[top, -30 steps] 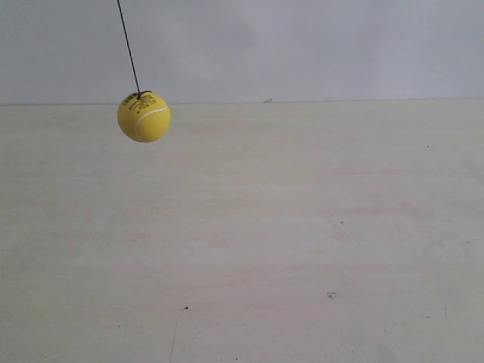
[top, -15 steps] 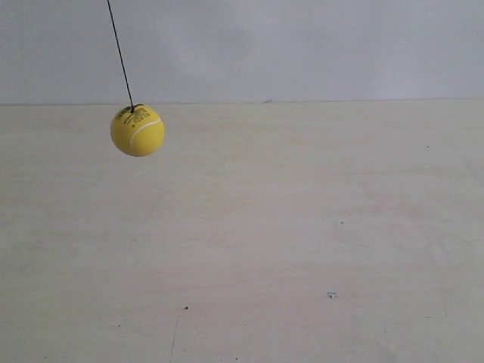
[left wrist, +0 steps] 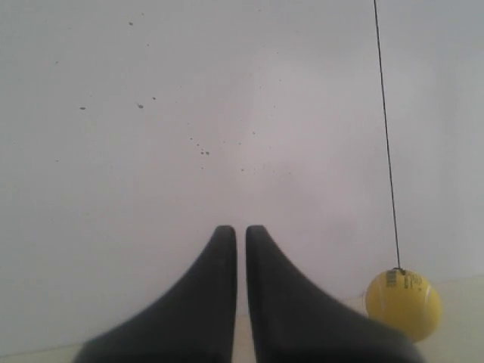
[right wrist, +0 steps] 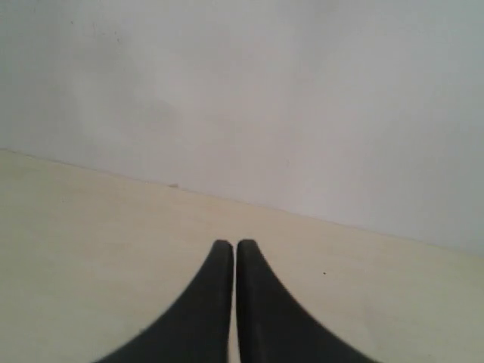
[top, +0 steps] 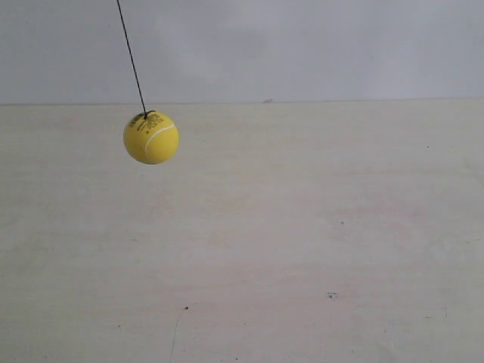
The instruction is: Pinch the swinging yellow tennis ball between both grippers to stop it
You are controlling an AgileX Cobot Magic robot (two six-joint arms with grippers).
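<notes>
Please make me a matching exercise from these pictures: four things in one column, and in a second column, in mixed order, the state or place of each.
Things:
1. yellow tennis ball
2. string
3. left pincer
4. right pincer

States:
A. thin and dark, runs up out of the picture
B. shut, with the ball in its wrist view
C. hangs in the air, touching nothing but its string
D. shut, with no ball in its wrist view

Pairs: 1-C, 2-A, 3-B, 4-D.

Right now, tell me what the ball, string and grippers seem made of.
Yellow tennis ball: matte fuzzy surface, white seam, likely felt. String: thin dark line, cord or wire unclear. Left gripper and right gripper: smooth matte black, probably plastic or rubber.
</notes>
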